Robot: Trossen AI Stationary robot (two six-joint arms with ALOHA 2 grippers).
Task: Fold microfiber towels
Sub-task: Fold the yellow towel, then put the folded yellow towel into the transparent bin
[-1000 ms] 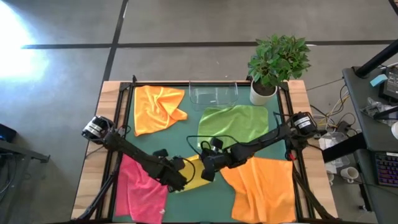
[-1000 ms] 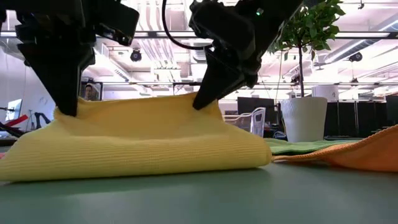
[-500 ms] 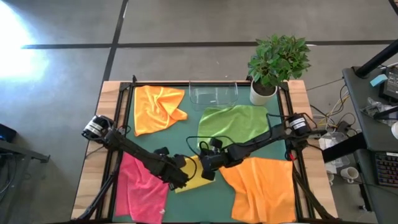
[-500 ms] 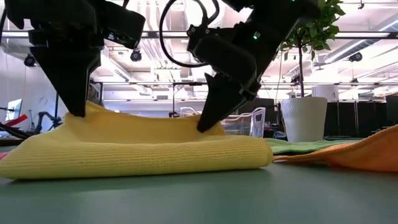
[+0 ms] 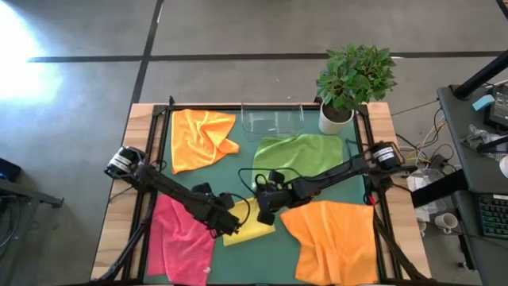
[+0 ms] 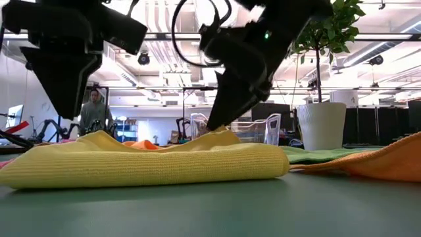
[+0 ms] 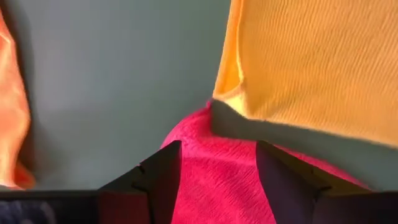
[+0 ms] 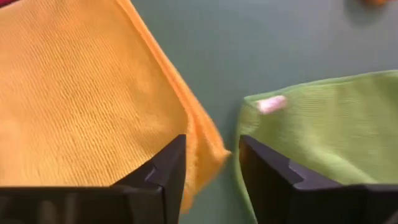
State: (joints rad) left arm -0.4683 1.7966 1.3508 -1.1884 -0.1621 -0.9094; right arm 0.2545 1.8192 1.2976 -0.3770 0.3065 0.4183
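High view, my left arm: it reaches in from the table's left edge, slanting toward the middle, and my left gripper (image 5: 225, 223) sits at the left end of the yellow towel (image 5: 252, 228).
High view, my right arm: it comes from the right edge, low and stretched across the green mat (image 5: 243, 164); my right gripper (image 5: 263, 211) is over the yellow towel's far right corner.
High view, other towels: pink towel (image 5: 181, 242) front left, one orange towel (image 5: 200, 137) back left, lime green towel (image 5: 300, 156) behind my right arm, second orange towel (image 5: 333, 238) front right.
High view, extras: a potted plant (image 5: 353, 82) and a clear bin (image 5: 272, 121) at the back edge.
Low view, left gripper: it hangs above the folded yellow towel's (image 6: 145, 164) left part, clear of the cloth.
Low view, right gripper: its fingertip (image 6: 214, 122) points down at the towel's raised far edge; I cannot tell if it touches.
Left wrist view: my fingers (image 7: 163, 176) stand apart with nothing between them, pink towel (image 7: 217, 174) below, yellow edge (image 7: 311, 68) beyond.
Right wrist view: my fingers (image 8: 168, 171) are spread and empty, over the yellow towel's (image 8: 81, 99) corner, the lime green towel (image 8: 317, 137) just beside.
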